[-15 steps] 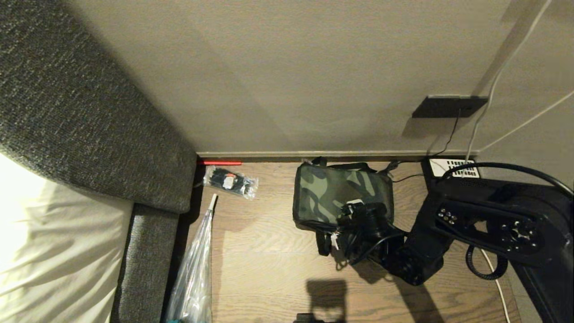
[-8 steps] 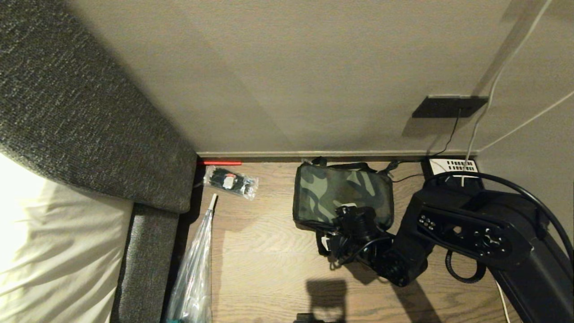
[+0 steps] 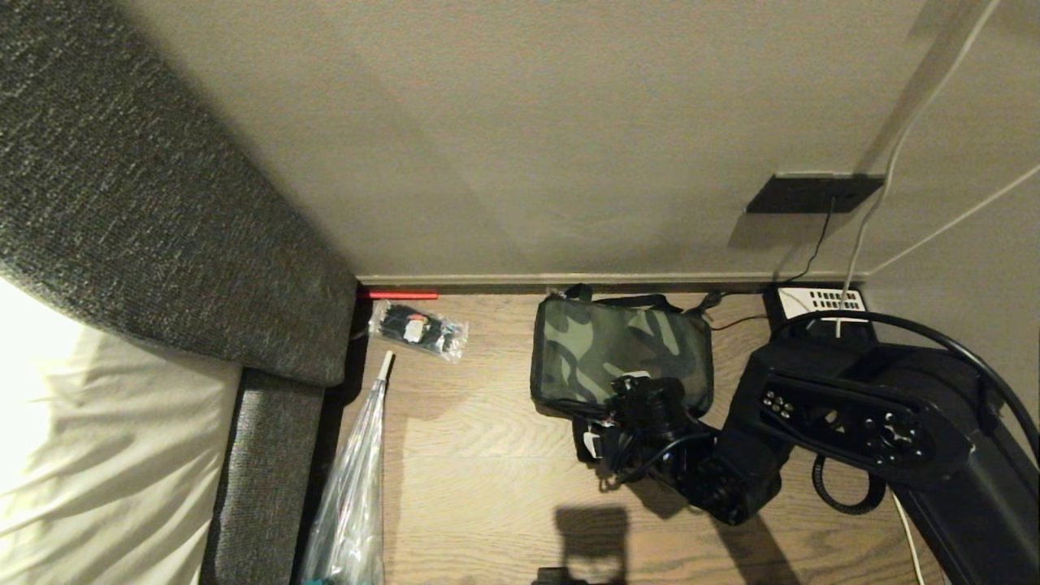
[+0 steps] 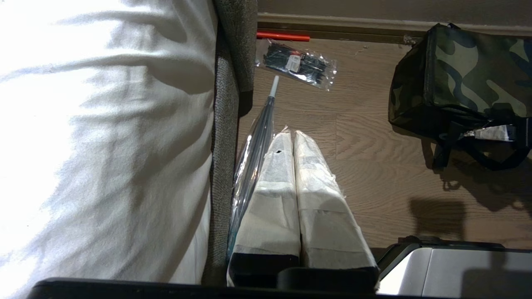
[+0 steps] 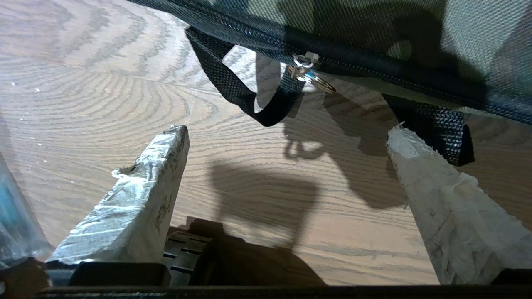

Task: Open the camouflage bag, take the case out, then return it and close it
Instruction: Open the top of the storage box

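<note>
The camouflage bag (image 3: 617, 345) lies on the wooden floor close to the wall with its lid down. In the right wrist view the bag (image 5: 374, 25) shows its zipper line closed, with a metal zipper pull (image 5: 307, 70) hanging at the near edge above a black strap (image 5: 249, 99). My right gripper (image 3: 617, 410) hovers at the bag's near edge. This right gripper (image 5: 286, 131) is open wide, with only floor between its taped fingers. My left gripper (image 4: 292, 135) is parked beside the bed, shut on nothing. The case is out of view.
A grey upholstered bed frame (image 3: 162, 203) with white bedding (image 3: 81, 447) fills the left. A clear packet of black items (image 3: 418, 329) and a long plastic-wrapped object (image 3: 357, 487) lie next to it. A white slotted box (image 3: 821, 305) and cables sit at the back right by the wall.
My right arm has moved only slightly, with the gripper still at the bag's near edge. The bag has not moved.
</note>
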{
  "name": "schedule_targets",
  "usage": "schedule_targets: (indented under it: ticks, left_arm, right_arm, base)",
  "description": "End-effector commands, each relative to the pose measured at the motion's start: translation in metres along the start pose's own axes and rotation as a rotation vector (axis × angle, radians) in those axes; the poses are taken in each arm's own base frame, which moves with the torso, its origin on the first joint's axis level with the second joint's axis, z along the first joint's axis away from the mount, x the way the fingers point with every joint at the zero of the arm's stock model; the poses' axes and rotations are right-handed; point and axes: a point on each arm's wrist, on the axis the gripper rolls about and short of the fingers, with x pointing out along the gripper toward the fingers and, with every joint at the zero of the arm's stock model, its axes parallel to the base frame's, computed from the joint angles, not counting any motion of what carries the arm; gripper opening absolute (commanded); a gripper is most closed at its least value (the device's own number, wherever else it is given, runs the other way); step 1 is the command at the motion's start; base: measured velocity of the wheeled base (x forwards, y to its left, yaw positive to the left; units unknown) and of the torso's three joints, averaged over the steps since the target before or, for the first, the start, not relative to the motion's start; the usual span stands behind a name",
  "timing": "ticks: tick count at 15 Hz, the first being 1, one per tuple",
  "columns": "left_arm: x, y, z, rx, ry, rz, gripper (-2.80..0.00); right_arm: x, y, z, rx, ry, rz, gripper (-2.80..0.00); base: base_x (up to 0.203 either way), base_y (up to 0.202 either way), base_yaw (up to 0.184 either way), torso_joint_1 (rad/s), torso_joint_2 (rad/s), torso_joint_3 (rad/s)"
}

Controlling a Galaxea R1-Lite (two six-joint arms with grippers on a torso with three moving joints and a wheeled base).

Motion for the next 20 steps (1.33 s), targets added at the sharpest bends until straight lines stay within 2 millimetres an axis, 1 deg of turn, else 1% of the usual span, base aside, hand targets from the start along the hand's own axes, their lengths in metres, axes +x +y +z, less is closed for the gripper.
schedule_targets:
  ticks: [1, 6, 12, 20]
  left_arm:
    - [0.0001, 0.0, -0.0001, -0.001, 0.002, 0.0, -2.8]
    - [0.0001, 0.0, -0.0001, 0.0, 0.002, 0.0, -2.8]
    - [0.0001, 0.0, 0.0001, 0.001, 0.0, 0.0, -2.8]
    - [0.0001, 0.0, 0.0001, 0.001, 0.0, 0.0, -2.8]
  right_arm:
    - [-0.0043, 0.0004, 0.0054, 0.002, -0.017, 0.003, 0.0]
    - [-0.0084, 0.001, 0.0121, 0.001, -0.028, 0.004, 0.0]
    - [-0.0063, 0.0012, 0.0109, 0.0, -0.025, 0.005, 0.0]
    - [-0.0052, 0.0031, 0.0122, 0.0, -0.04, 0.011, 0.0]
  base:
    - [0.0, 0.0, 0.0, 0.0, 0.0, 0.0]
    - [0.0, 0.0, 0.0, 0.0, 0.0, 0.0]
    - [0.0, 0.0, 0.0, 0.0, 0.0, 0.0]
    - [0.0, 0.0, 0.0, 0.004, 0.0, -0.16]
